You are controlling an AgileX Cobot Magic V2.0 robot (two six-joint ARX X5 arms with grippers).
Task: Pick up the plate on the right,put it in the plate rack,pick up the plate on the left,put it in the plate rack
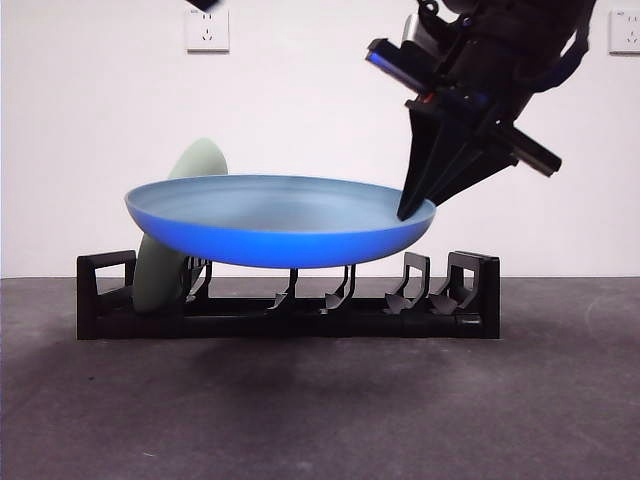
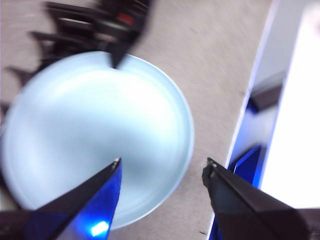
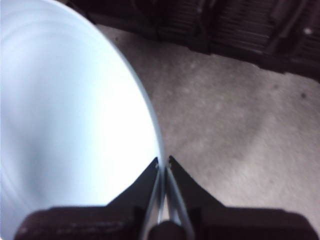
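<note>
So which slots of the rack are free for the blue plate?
The plate rack is crowded at its left end, where the green plate leans. The prong pairs from the middle to the right end stand bare, beneath the blue plate gripped by the right gripper.

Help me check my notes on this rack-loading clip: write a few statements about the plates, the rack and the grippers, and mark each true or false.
1. The right gripper is shut on the rim of the blue plate. True.
2. The blue plate is held upright on its edge. False: it lies about level, in the air above the plate rack.
3. A green plate stands tilted in the plate rack near one end. True.
4. The left gripper grips the blue plate too. False: it is open and hangs above the plate without holding it.
5. The plate rack holds two plates. False: only the green plate.
</note>
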